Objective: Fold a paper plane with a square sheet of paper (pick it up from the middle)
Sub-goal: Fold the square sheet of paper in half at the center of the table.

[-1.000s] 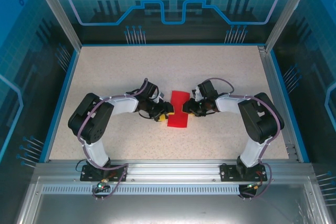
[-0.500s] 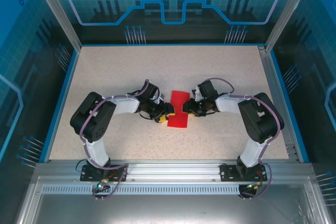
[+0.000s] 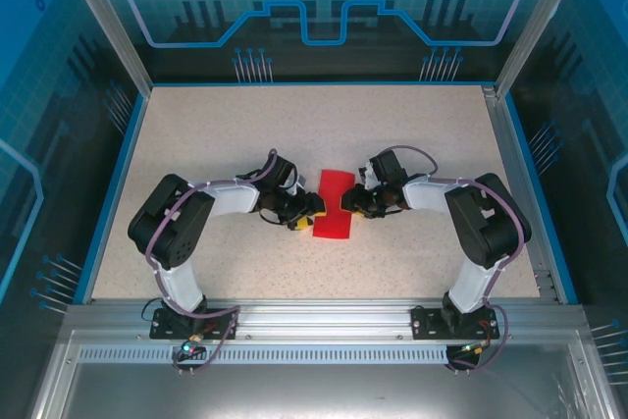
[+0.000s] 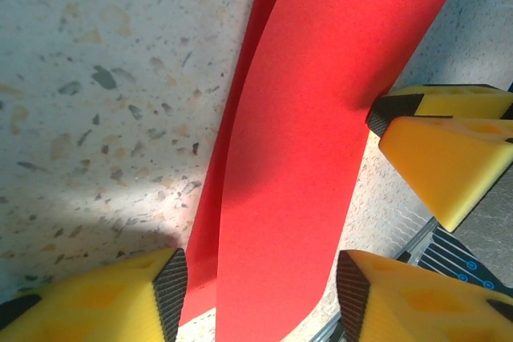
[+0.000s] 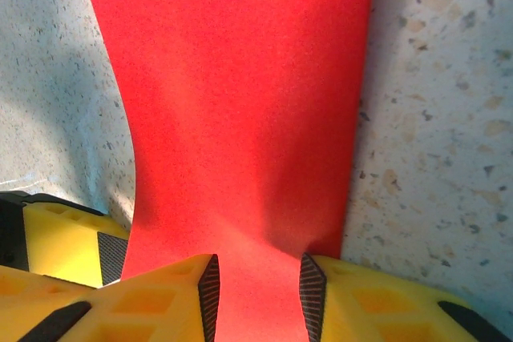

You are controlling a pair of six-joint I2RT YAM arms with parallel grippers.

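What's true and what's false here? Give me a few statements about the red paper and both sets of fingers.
1. The red paper lies on the table between the two arms: true.
2. It is an unfolded square: false, it is folded into a long strip with two layers showing.
3. The left fingers stand apart: true.
4. The right fingers are far from the paper: false, they are right at it.

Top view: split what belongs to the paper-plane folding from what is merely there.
Belongs to the job:
- red sheet of paper, folded narrow
- left hand, at its left edge
- right hand, at its right edge

Merely there:
- speckled table
- metal front rail
- blue back panel
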